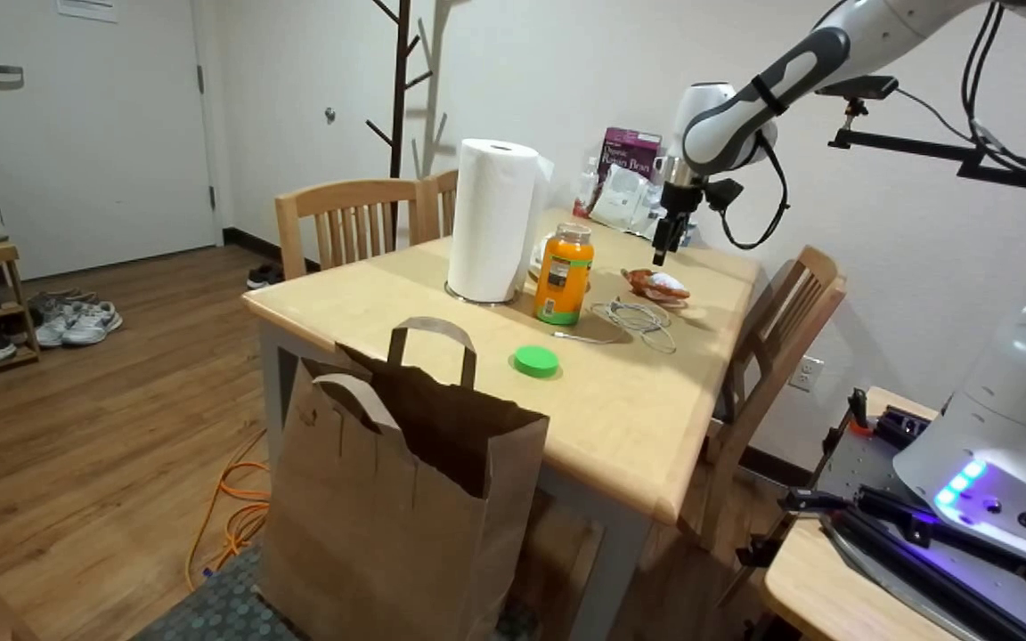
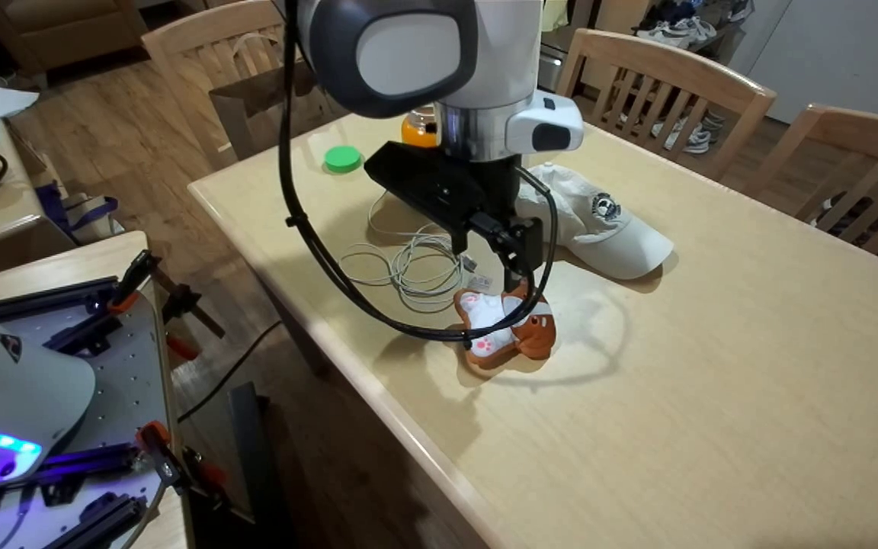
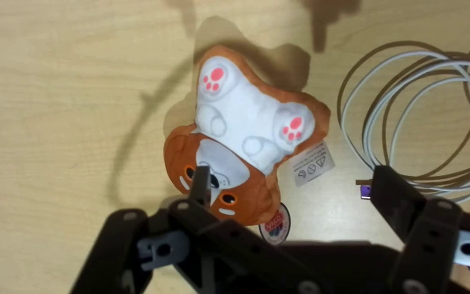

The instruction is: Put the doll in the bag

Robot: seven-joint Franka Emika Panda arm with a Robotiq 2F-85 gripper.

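The gripper [image 3: 291,177], spread wide and holding nothing, hung just above the doll [image 3: 239,114], which lay face up on the table [image 3: 43,163]. In the wrist view, a coiled cable [image 3: 447,63] sat at three o'clock from the doll; in an exterior view, the paper bag [image 1: 388,512] stood upright at eight o'clock from it.

purple box [image 1: 630,151]: "Organic Raisin Bran" | doll [image 3: 243,104], white label [image 3: 312,164]: warning triangle, crossed circle | doll, round tag [image 3: 276,224]: "NA…", rest blurred
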